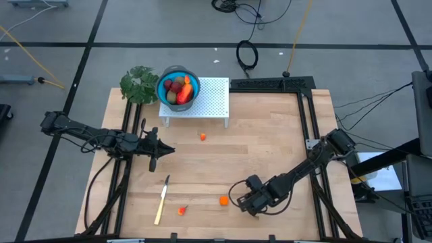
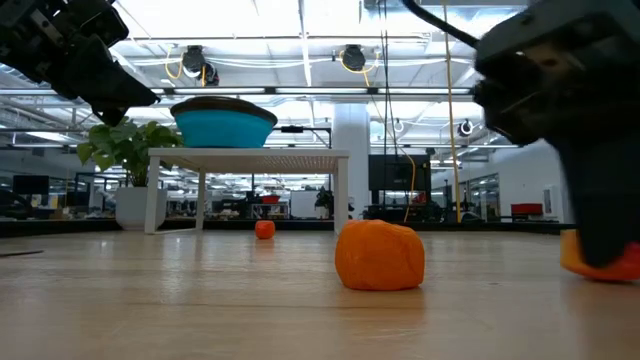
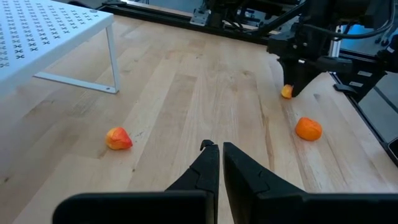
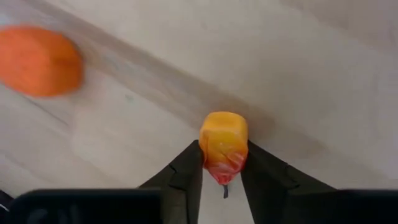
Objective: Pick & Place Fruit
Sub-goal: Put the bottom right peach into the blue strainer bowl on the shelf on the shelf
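My right gripper (image 4: 224, 163) stands near the table's front edge, shut on a small yellow-orange fruit piece (image 4: 224, 146) with a red end. A rounder orange piece (image 1: 223, 200) lies on the table just left of it. Two more small orange-red pieces lie on the wood, one by the knife (image 1: 182, 210) and one near the rack (image 1: 202, 136). A blue bowl (image 1: 178, 88) with red and olive fruit stands on the white rack (image 1: 210, 98). My left gripper (image 3: 217, 152) hangs shut over the table's left side, holding nothing. My right gripper pinches the small piece's two sides (image 4: 208, 155) between its two fingers. The fingers come steeply from above, slanting down. The piece's yellow end sticks out past the fingertips. In the low view its underside (image 2: 600, 268) rests on the wood.
A pale yellow-handled knife (image 1: 162, 200) lies near the front left. A green plant (image 1: 140, 84) stands at the back left beside the rack. Black frame rails (image 1: 307, 115) run along the right and left sides. Bare wood lies in the table's middle.
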Motion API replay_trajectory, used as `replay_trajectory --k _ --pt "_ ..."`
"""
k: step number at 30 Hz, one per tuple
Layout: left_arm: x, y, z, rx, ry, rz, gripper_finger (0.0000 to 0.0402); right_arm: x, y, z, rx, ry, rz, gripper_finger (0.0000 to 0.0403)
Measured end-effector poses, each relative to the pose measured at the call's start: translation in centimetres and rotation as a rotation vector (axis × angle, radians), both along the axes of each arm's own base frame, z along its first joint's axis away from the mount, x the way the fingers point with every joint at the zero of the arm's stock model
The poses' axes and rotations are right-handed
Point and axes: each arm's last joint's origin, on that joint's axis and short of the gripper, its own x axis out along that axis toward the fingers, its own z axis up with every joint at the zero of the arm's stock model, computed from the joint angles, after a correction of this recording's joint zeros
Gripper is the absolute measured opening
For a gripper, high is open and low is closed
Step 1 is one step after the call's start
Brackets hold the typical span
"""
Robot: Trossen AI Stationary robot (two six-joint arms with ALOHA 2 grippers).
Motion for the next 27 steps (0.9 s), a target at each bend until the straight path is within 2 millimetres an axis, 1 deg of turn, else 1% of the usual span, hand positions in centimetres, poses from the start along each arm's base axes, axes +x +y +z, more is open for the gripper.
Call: replay_trajectory --k 5,10,12,15,19,22,27 --pt "0.0 0.0 0.0 -0.006 -0.001 0.002 0.0021 1.4 -0.4 0.4 0.009 -0.120 0.047 0.0078" --pt "0.1 0.0 0.2 -0.032 -0.027 0.008 0.0021 2.8 -1.3 1.8 0.015 -0.243 0.114 0.0076" --pt "0.2 0.0 0.5 -0.041 -0.051 0.008 0.0021 3.1 -1.9 2.6 0.003 -0.286 0.144 0.0076" --pt "0.2 -0.1 0.7 -0.048 -0.074 0.008 0.0021 3.7 -2.6 4.2 -0.028 -0.399 0.190 0.0076" --pt "0.3 -0.1 1.1 -0.060 -0.116 0.008 0.0021 4.7 -3.9 6.9 -0.126 -0.601 0.274 0.0077" --pt "0.4 -0.1 1.5 -0.098 -0.152 0.019 0.0021 5.2 -5.0 8.6 -0.204 -0.707 0.350 0.0078" --pt "0.5 -0.1 2.0 -0.158 -0.206 0.027 0.0021 5.4 -7.2 10.8 -0.374 -0.805 0.474 0.0077"
